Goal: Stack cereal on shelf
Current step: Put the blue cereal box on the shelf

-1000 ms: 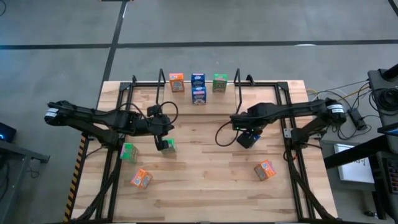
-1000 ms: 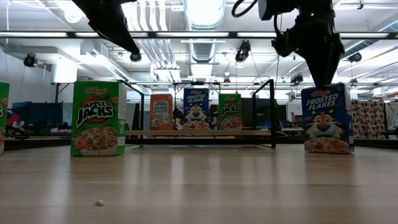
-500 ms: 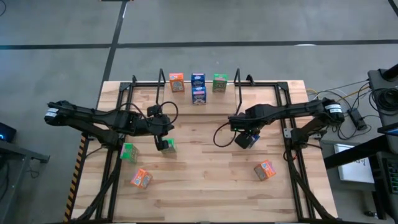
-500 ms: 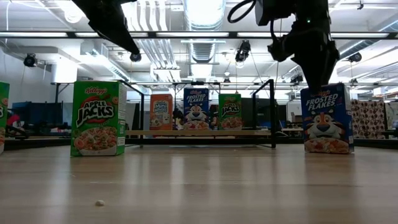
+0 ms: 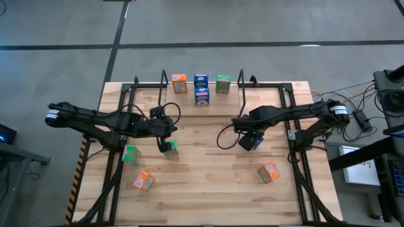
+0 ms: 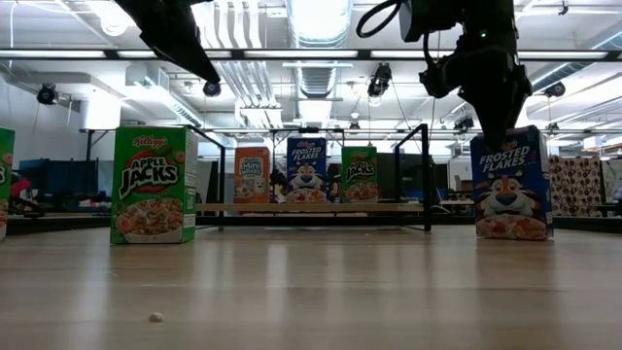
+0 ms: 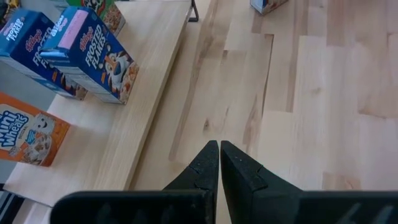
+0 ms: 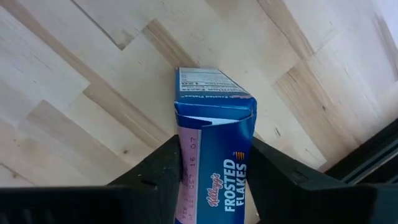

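My right gripper (image 8: 214, 177) was clamped on a blue Frosted Flakes box (image 8: 214, 146), standing mid-table right of centre. My left gripper (image 7: 219, 163) had fingers pressed together, empty, hovering by a green Apple Jacks box (image 5: 169, 147). Four boxes sat at the shelf (image 5: 165, 81): orange, two blue, green. Left: the held box, two green and two orange boxes loose on the table (image 5: 208, 183). Roughly half done.

Bare table (image 5: 208, 170) centre (boxes at edges)
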Robot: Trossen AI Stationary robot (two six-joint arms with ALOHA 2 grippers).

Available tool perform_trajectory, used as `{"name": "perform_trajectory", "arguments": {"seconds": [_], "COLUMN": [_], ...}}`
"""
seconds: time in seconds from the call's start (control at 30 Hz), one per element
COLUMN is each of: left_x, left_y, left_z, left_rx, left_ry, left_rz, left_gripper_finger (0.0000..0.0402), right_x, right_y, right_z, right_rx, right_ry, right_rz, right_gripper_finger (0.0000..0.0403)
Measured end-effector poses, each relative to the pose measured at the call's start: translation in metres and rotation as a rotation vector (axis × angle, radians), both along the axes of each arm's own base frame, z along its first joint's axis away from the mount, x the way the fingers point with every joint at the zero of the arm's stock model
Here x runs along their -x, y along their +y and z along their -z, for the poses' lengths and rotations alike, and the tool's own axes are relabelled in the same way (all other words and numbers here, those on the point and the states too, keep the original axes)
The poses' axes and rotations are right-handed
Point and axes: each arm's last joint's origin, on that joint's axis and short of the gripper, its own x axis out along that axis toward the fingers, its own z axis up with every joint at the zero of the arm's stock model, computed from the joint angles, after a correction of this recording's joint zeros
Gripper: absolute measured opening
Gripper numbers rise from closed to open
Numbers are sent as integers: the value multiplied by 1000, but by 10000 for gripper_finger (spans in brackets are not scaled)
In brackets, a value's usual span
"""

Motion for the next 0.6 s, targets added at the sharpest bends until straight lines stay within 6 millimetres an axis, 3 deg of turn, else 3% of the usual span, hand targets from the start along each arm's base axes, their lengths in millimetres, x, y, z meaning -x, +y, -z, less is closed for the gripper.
{"name": "perform_trajectory", "arguments": {"seconds": [0.3,0.6], "left_x": [-3,-9], "left_y": [0,-1], "left_z": [-2,-9], "left_rx": [-18,-58], "left_ry": [-27,-98], "left_rz": [23,68], "left_gripper_finger": [0,0], "right_x": [-8,-47], "right_y": [0,-4], "right_z": [-28,-72], "right_rx": [1,155], "right_ry": [-114,-533], "right_rz": [-63,-363], "right_gripper_finger": [141,137]}}
